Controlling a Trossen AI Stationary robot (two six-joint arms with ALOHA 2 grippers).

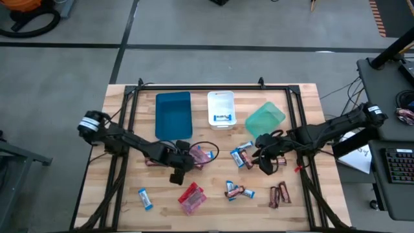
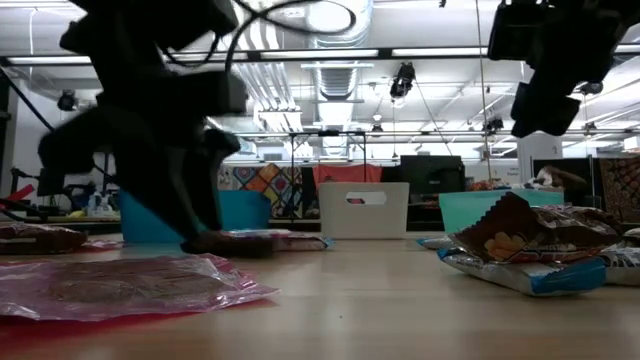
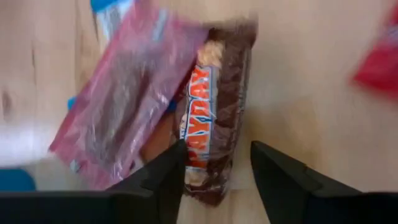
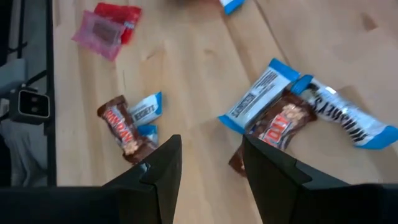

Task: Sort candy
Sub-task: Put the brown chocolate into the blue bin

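Left gripper (image 3: 214,171) down over the table (image 1: 129,175) mid-left, jaws apart, a brown bar (image 3: 214,106) reading PAYDAY lying between the tips, not pinched. Pink packet (image 3: 127,93) overlaps it on one side.

Right gripper (image 4: 205,165) hangs w/ jaws parted, nothing in them, above a blue-white bar (image 4: 258,93), a brown bar partly under it, and a wrapper reading HERSHEY'S (image 4: 348,118).

Three trays at the back: blue tray (image 1: 173,115), white tray (image 1: 220,107) w/ one blue-white bar in it, green tray (image 1: 265,118).

Rest of candy scattered over the front: lone blue piece (image 1: 145,198), red-pink packets (image 1: 191,197), two brown bars (image 1: 279,194) front-right.
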